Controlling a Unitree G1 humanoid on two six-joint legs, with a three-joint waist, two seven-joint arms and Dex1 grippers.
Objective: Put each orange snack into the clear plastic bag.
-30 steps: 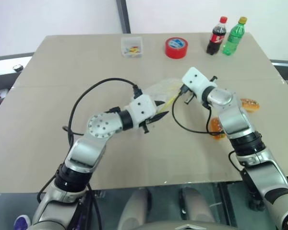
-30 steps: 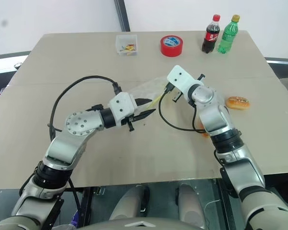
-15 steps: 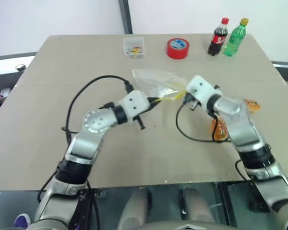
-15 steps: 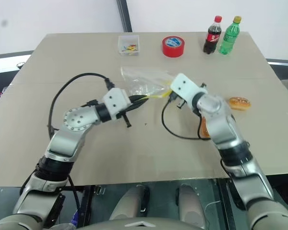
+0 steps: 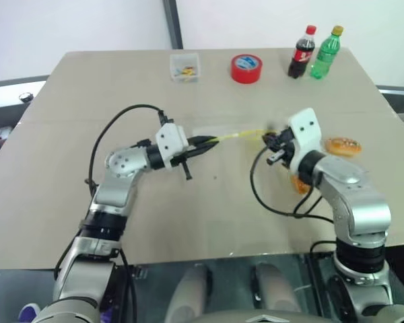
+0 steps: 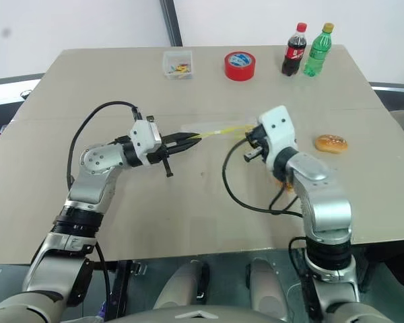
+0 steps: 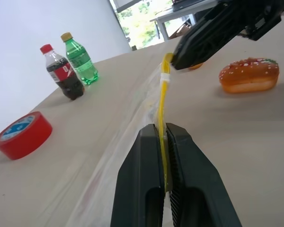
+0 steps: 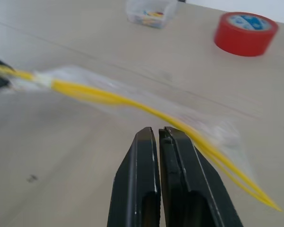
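You're pinching the clear plastic bag (image 5: 232, 136) by its yellow strip, left hand (image 7: 162, 156) clamped; right hand (image 8: 158, 137) closed, with the flimsy strip just beyond its fingertips.

My right gripper (image 8: 158, 137) has its two black fingers pressed together, with nothing between them. Just beyond their tips the clear plastic bag (image 8: 132, 97) stretches crosswise, its yellow strip taut. Farther past the bag sit the red tape roll (image 8: 245, 33) and a small clear box (image 8: 149, 12) on the table (image 8: 61, 151).
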